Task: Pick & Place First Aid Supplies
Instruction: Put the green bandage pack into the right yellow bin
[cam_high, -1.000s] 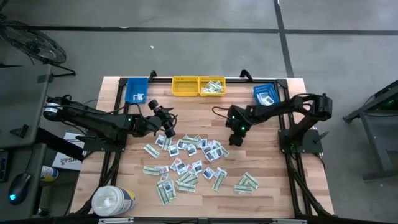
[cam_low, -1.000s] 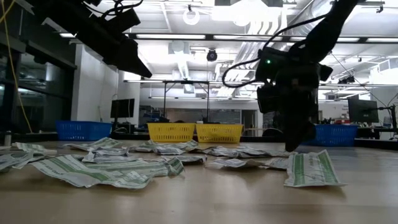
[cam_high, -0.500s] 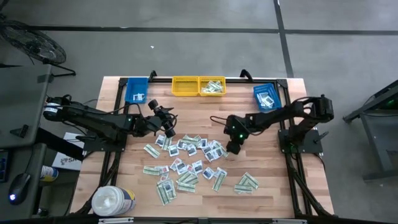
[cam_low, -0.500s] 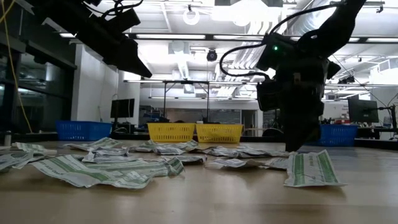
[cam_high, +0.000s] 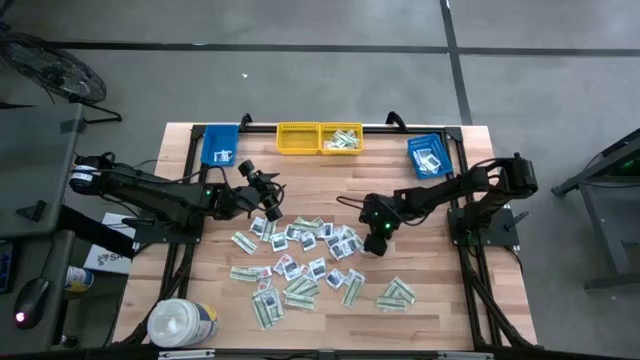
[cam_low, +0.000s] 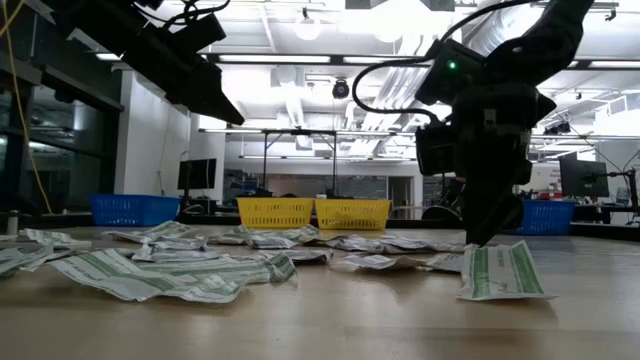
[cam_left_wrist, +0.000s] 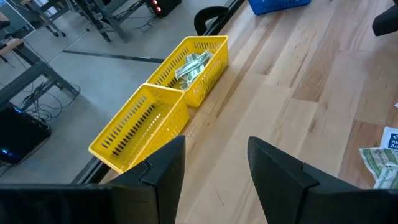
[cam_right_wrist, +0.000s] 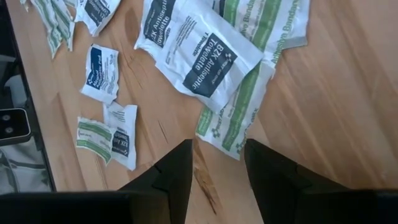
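Most packets (cam_high: 300, 262) still lie in a heap in the middle of the table (cam_high: 440, 290). A few sit in the yellow bin (cam_high: 340, 139) at 12 o'clock and the blue bin (cam_high: 430, 157) at 1 o'clock. The right tool (cam_high: 374, 243) is spread over the heap, holding nothing. The left tool (cam_high: 271, 209) is spread too.

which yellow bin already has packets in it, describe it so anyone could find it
Look along the table's far edge, where two yellow bins sit side by side between two blue ones. It is the yellow bin on the right: pale green-white packets lie inside, while its twin looks empty.
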